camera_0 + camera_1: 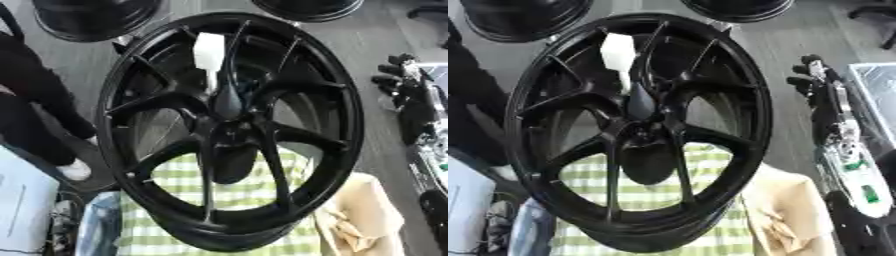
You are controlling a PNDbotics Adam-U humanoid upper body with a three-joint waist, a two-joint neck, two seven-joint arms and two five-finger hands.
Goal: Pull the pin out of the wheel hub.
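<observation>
black multi-spoke wheel hub (229, 131), filling the centre of the frame, seen face-on with the rim tilted slightly toward upper right. white pin (618, 54) with a broad blocky head and a thinner stem, seated in the hub, in the upper middle of the frame just above the dark centre boss; stem running down toward the boss, head standing clear between two spokes. green-and-white checked cloth (179, 180) visible through the lower spoke gaps and below the rim at the bottom of the frame. tan crumpled material (785, 210) at lower right, just beside the rim. right hand (811, 75) at the right edge, upper middle, black, fingers pointing left and spread apart, relaxed, holding nothing, well apart from the pin and near but not touching the rim; silver and black forearm trailing down the right edge below it. left hand not seen in either view. two further dark wheels (96, 17) cut off along the top edge. person in dark clothing (35, 100) with a white shoe at the left edge, touching nothing of the task. pale blue-white sheet (22, 200) at lower left. grey floor (385, 30) behind.
</observation>
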